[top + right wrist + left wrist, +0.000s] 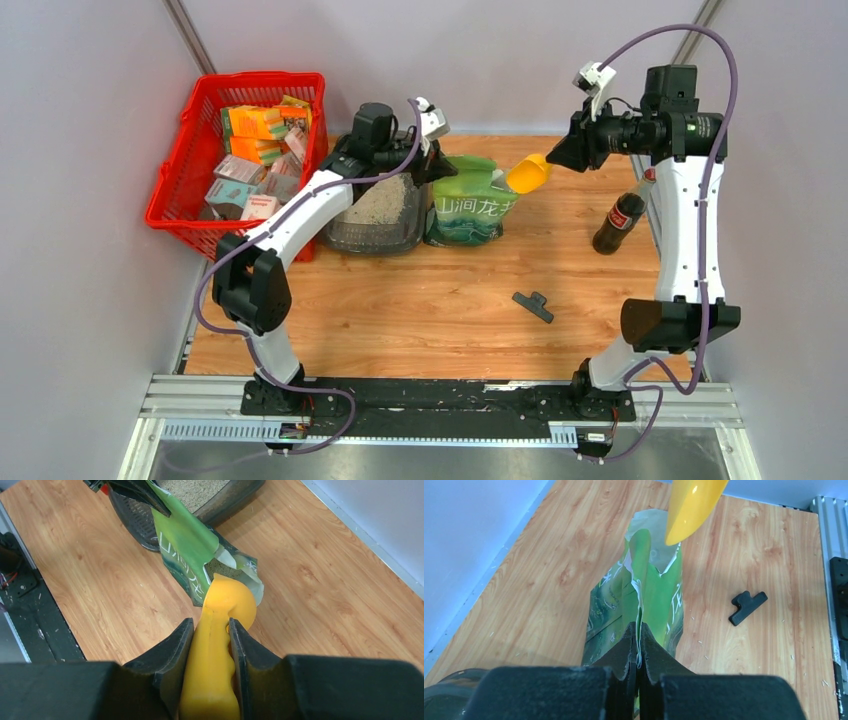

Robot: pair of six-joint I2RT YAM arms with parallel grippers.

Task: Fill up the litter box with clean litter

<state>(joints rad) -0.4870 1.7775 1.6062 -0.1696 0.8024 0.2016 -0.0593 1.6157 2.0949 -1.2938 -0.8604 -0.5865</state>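
My left claw (638,635) is pinching the green bag (649,595) at its top; my right claw (210,625) is squeezing the yellow scoop (227,597) above the bag's mouth; the litter box (385,240) is sitting just beside the bag with some litter (382,205) inside; I think I am scooping next, so the scoop needs dipping in.

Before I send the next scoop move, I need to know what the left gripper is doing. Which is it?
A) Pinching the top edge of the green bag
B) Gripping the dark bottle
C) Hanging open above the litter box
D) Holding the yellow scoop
A: in the left wrist view the left gripper is shut on the torn top edge of the green bag, while the yellow scoop sits in the right gripper.
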